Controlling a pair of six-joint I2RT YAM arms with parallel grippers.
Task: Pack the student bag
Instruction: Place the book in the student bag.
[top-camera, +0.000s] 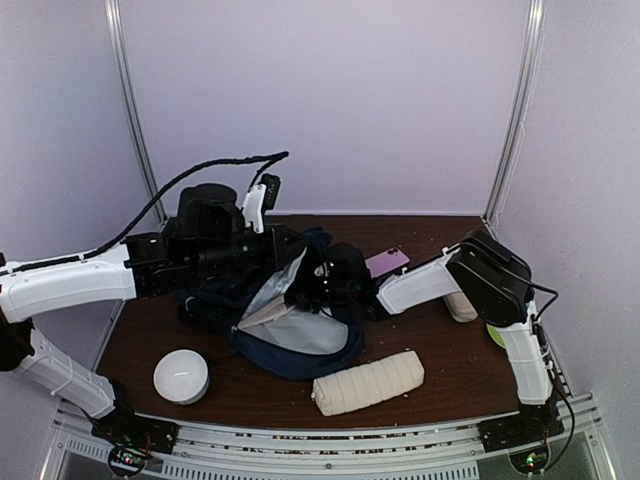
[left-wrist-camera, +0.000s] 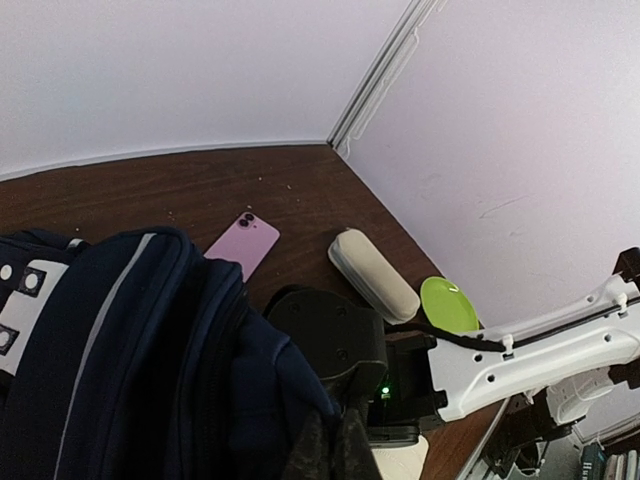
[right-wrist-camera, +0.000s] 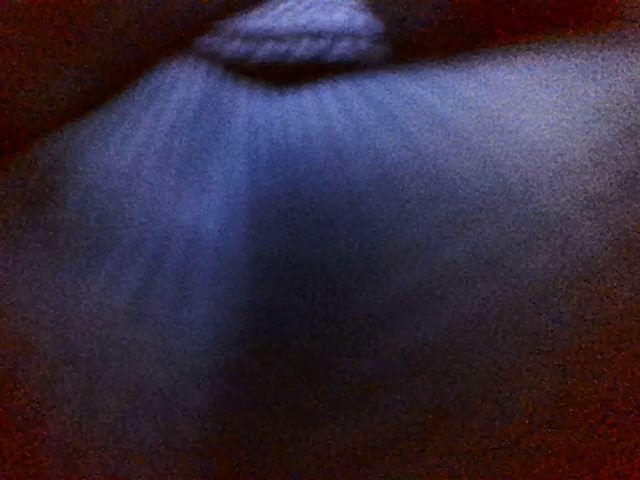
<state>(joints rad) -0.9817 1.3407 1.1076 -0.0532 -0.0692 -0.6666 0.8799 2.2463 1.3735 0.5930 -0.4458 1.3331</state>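
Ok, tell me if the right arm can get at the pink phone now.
Probably not yet: the right arm has its jaws buried in the student bag. Pulled back, it likely could; the pink phone lies bare beside its wrist.

1. I see plain pale lilac walls (top-camera: 320, 100) on three sides, evenly lit.
2. Metal strips (top-camera: 128, 120) run up both back corners.
3. The dark brown wooden table (top-camera: 455, 375) meets the back wall; a metal rail (top-camera: 320, 440) edges its near side.

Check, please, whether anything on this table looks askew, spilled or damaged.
Small crumbs lie scattered on the table, but nothing looks damaged. The student bag lies slumped open, and the right gripper reaches into it, leaving the right wrist view dark and blurred.
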